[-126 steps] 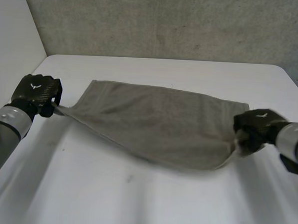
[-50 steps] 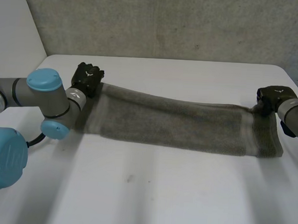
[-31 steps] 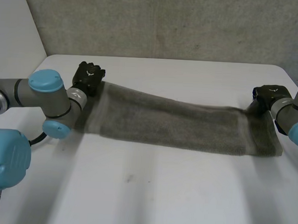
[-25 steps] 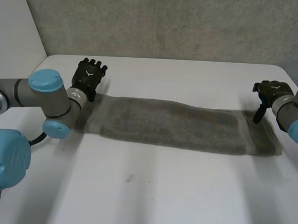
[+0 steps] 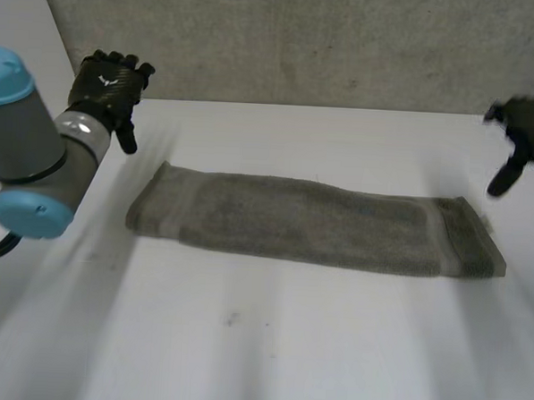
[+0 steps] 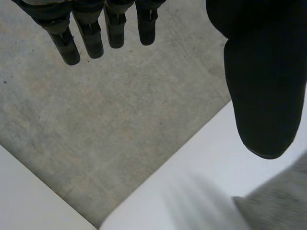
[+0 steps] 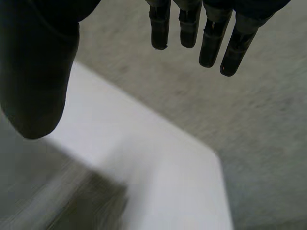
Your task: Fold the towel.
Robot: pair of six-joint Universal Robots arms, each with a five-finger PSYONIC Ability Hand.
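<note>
Now, left hand (image 5: 107, 82): white emblem, perhaps a logo; spread, 10 o'clock.
Towel (image 5: 315, 222): grey, long folded band on desk (image 5: 268, 343).
Right hand (image 5: 531, 120): spread, 2 o'clock.

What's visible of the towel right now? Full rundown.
The towel is grey-brown, terry-looking cloth, lying flat on the white table as a long narrow strip, apparently doubled lengthwise. It runs side to side, its right end slightly nearer the camera, with a woven band crossing near that end. Nothing touches it but the table: the left hand and right hand are open, clear of its ends.
</note>
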